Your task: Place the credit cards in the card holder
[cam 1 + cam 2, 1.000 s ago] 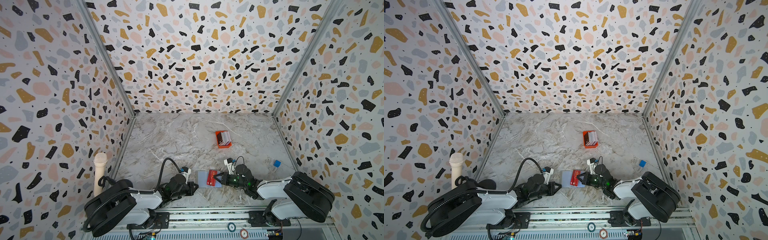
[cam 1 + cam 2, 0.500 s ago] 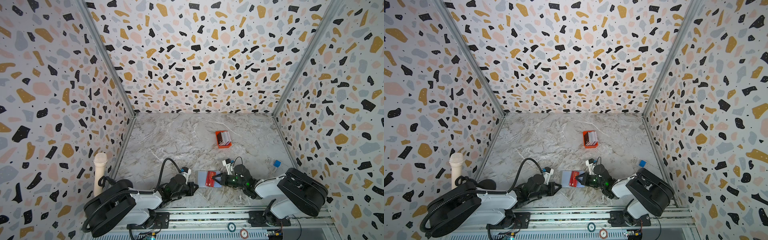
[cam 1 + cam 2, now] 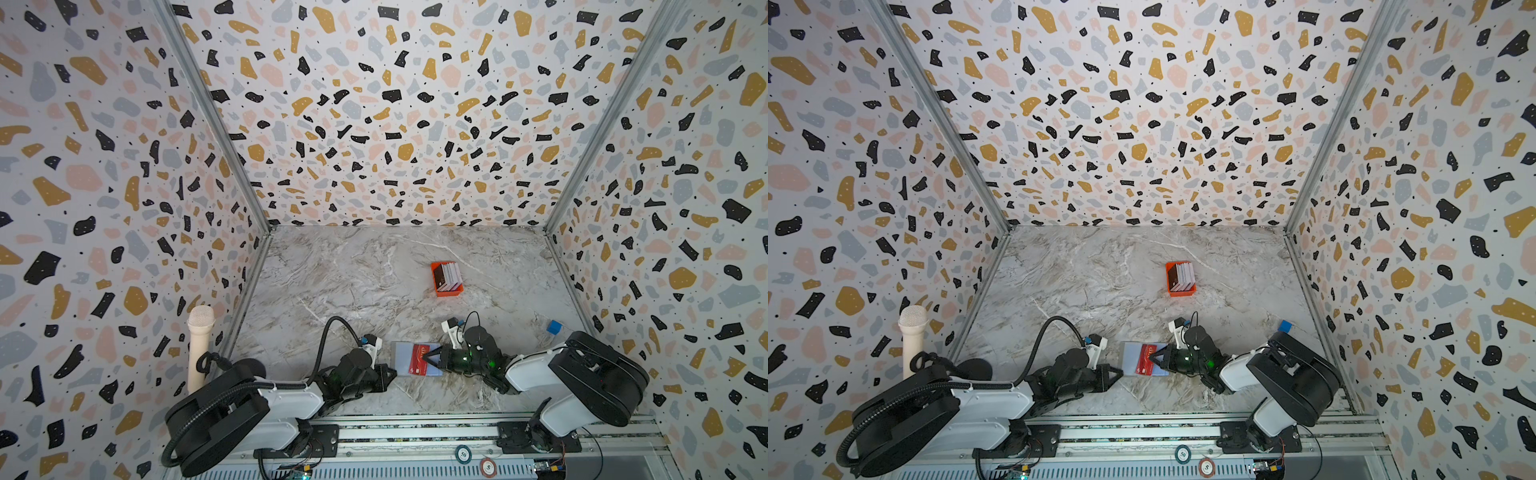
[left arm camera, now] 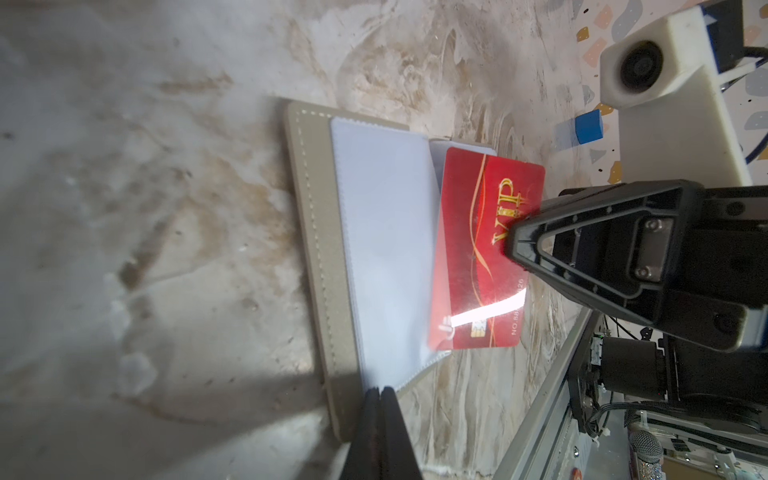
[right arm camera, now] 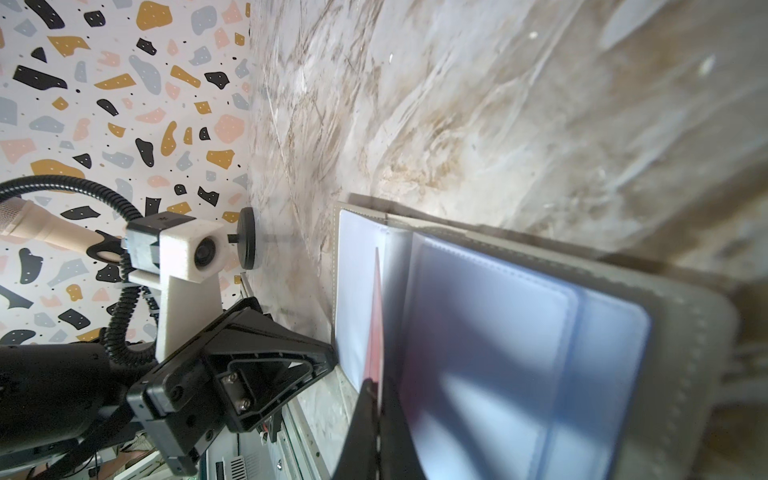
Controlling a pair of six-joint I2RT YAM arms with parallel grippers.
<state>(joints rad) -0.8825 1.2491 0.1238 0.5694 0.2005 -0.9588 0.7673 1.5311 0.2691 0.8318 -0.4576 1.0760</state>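
Top views: mounted high above the front rail [image 3: 415, 434], looking down and toward the back wall [image 3: 395, 124]; distant, both top views take in the whole tabletop [image 3: 353, 270], the left arm [image 3: 286, 395] and the right arm [image 3: 536, 370].
Top overlap: nearly the same scene, shifted slightly sideways.
Left wrist view: close and low near the tabletop's front edge, facing across the open card holder [image 4: 316, 249] toward the right gripper [image 4: 514, 245] and right wrist camera [image 4: 648, 70].
Right wrist view: equally close, facing the opposite way toward the left gripper [image 5: 332, 361] and left wrist camera [image 5: 195, 253].
Wrist overlap: the card holder and red card [image 4: 478, 249].
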